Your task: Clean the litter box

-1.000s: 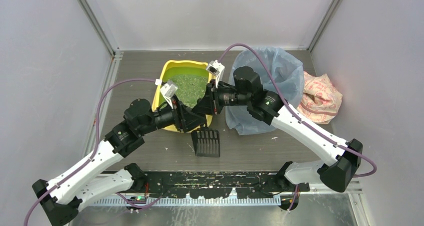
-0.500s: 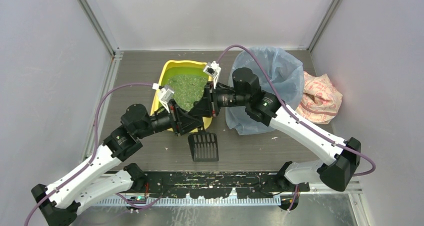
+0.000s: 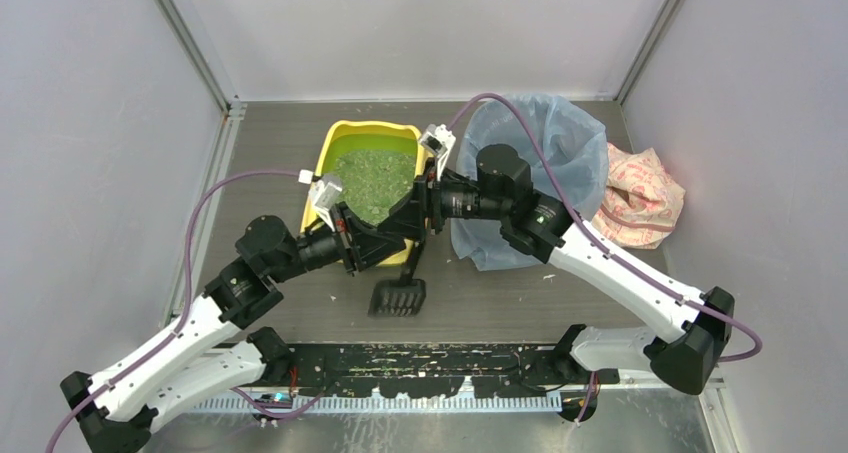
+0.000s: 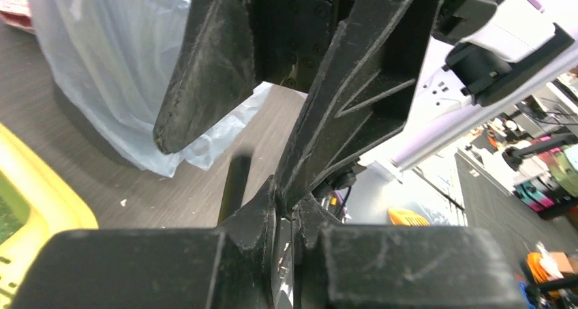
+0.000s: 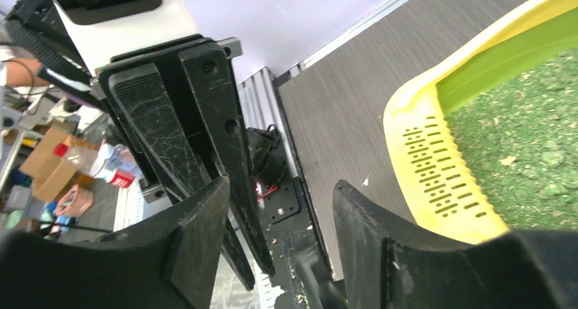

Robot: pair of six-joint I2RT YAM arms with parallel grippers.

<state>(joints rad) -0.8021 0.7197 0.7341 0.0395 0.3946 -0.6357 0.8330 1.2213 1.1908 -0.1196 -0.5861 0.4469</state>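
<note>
Closest to the arms, the grey wood-look table (image 3: 500, 303) has small crumbs of litter on it. A little way in is a black slotted plastic scoop (image 3: 398, 296). Its flat end is in the air above the table and its thin handle tips up toward the two grippers.

The left gripper (image 3: 390, 241) reaches in from the left. In the right wrist view its two fingers are pressed close together. The handle of the scoop is just beyond them, and they are not pinching it.

The right gripper (image 5: 281, 207) comes in from the other side and meets the left one nose to nose. Its fingers are wide apart, one on each side of the left gripper's tip, and they squeeze nothing.

Just behind the grippers sits the shallow yellow plastic litter box (image 3: 322, 163), in the middle of the table and a bit to the left. It lies flat. Its near end is partly under the grippers. That end has a strip of little slots (image 5: 443, 179). Green grainy litter (image 3: 375, 178) fills the inside.

Just to the right of the litter box stands a tall bin lined with a see-through blue bag (image 3: 545, 153). Beside the bin, further right, is a crumpled pink and white sack (image 3: 640, 198).
</note>
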